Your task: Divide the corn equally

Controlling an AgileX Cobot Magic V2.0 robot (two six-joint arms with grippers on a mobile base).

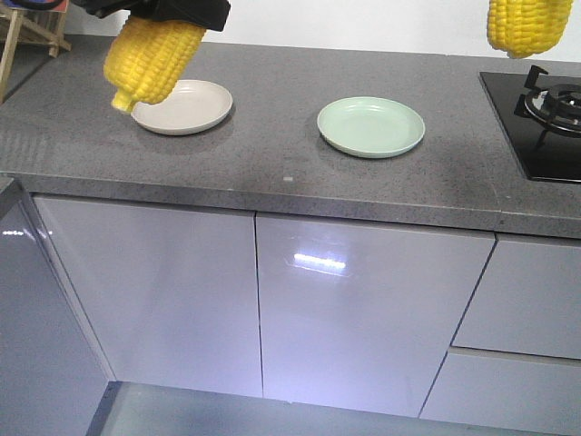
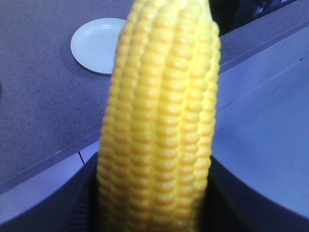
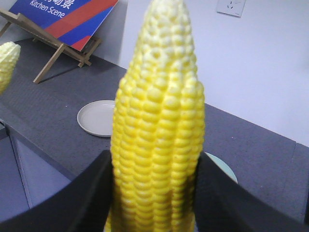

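Two cobs of corn are held in the air. The first cob (image 1: 152,56) hangs tilted, tip down, over the left rim of the white plate (image 1: 186,106), and my left gripper (image 1: 168,23) is shut on its upper end. In the left wrist view that cob (image 2: 159,121) fills the space between the dark fingers (image 2: 58,203). The second cob (image 1: 524,25) hangs from the top right edge above the stove, its gripper out of frame there. In the right wrist view my right gripper (image 3: 154,193) is shut on this cob (image 3: 157,125). The green plate (image 1: 370,125) is empty.
A black gas stove (image 1: 545,118) is set into the grey counter (image 1: 272,163) at the right. A wooden easel with a blue and red sign (image 3: 63,19) stands at the counter's far left. White cabinet doors (image 1: 363,309) lie below the front edge.
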